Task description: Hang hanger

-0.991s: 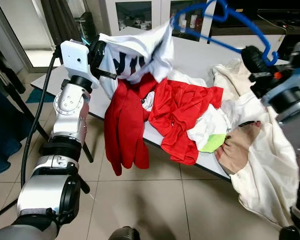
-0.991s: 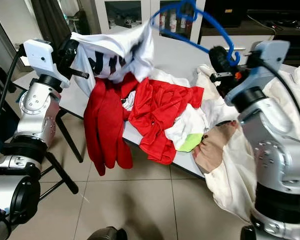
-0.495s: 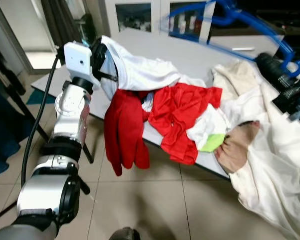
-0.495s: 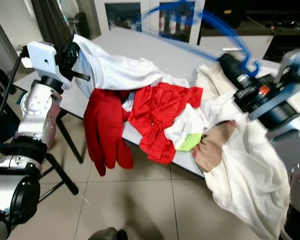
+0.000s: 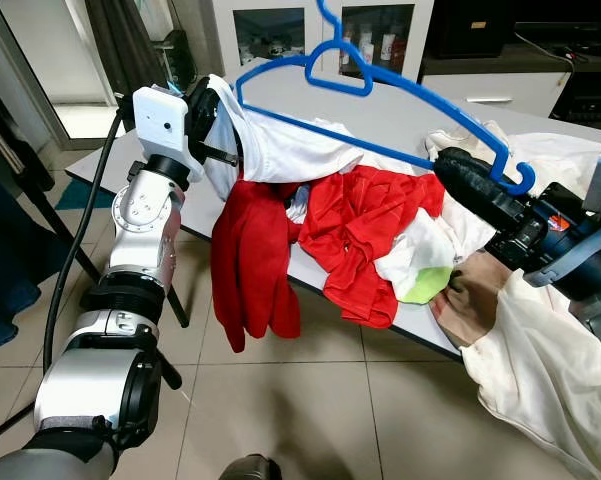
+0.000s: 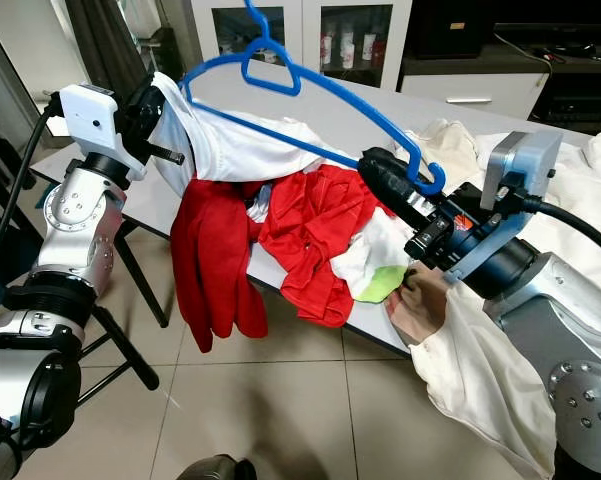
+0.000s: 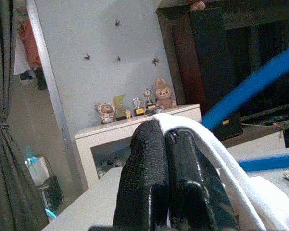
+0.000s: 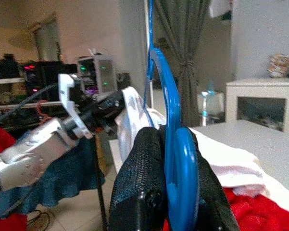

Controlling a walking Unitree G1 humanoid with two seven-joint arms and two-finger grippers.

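Left eye view | right gripper (image 5: 470, 185) clamps blue hanger (image 5: 400, 90) | left gripper (image 5: 220, 125) pinches white shirt (image 5: 280, 150)

The blue plastic hanger (image 6: 310, 95) is held above the tabletop (image 5: 400, 110), tilted, with its hook uppermost near the cabinet. Its lower corner is clamped between the jaws of the right gripper (image 6: 385, 175). Its far arm is outside the white garment (image 5: 280, 150), which is pinched by the left gripper (image 5: 208, 118).
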